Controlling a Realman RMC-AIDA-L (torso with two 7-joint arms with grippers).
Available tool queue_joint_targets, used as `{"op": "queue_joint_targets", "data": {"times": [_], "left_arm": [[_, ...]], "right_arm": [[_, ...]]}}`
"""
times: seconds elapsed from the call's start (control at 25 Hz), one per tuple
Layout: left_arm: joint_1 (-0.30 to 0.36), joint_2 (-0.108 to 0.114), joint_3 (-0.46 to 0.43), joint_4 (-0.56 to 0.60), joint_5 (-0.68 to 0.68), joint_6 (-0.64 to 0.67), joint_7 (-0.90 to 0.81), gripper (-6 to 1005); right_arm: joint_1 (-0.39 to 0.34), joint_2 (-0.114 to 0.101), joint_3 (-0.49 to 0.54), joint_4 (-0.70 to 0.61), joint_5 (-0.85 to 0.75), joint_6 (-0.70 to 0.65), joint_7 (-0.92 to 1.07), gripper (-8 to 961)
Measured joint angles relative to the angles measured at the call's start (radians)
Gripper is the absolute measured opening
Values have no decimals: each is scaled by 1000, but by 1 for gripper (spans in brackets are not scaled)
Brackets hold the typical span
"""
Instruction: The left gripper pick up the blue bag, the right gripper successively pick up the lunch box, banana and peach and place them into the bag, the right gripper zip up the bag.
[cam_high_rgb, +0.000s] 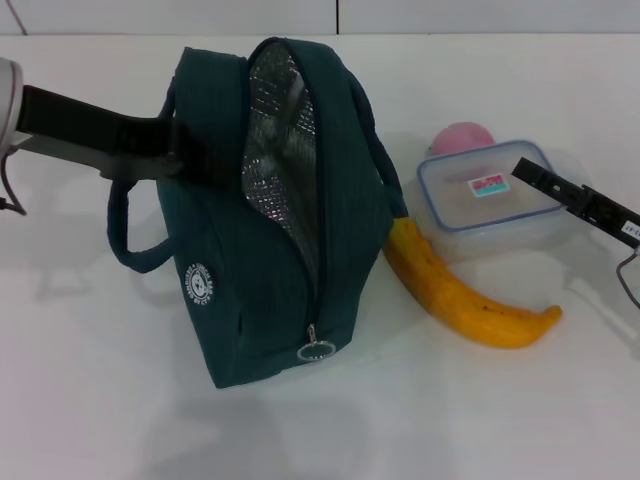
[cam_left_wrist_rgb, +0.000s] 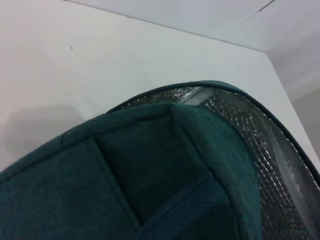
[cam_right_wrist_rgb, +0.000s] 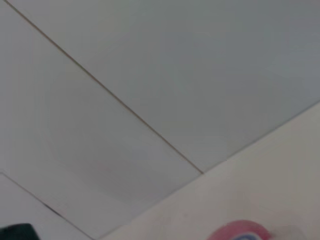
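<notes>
The blue bag (cam_high_rgb: 265, 250) stands on the white table with its top unzipped and the silver lining (cam_high_rgb: 280, 140) showing. My left gripper (cam_high_rgb: 200, 155) reaches in from the left and is shut on the bag's upper left side, by the handle. The lower part of the left wrist view is filled by the bag's fabric (cam_left_wrist_rgb: 125, 175) and lining. Right of the bag lies the banana (cam_high_rgb: 460, 300). Behind it sits the lunch box (cam_high_rgb: 490, 200), with the pink peach (cam_high_rgb: 460, 137) behind that. My right gripper (cam_high_rgb: 530, 172) hovers over the lunch box's right half. The peach's top (cam_right_wrist_rgb: 235, 231) also shows in the right wrist view.
The bag's ring zip pull (cam_high_rgb: 316, 350) hangs at its near end. A loop handle (cam_high_rgb: 130, 250) sticks out to the bag's left. The table (cam_high_rgb: 480, 420) stretches white in front, and a wall (cam_high_rgb: 400, 15) runs along its far edge.
</notes>
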Motion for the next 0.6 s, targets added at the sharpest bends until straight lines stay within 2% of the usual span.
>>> {"op": "queue_joint_targets", "data": {"times": [0.6], "left_arm": [[6,-2,0,3,-26,2,0,32]], "right_arm": [[-17,-3,7,-8,5,-55,79,852]]}}
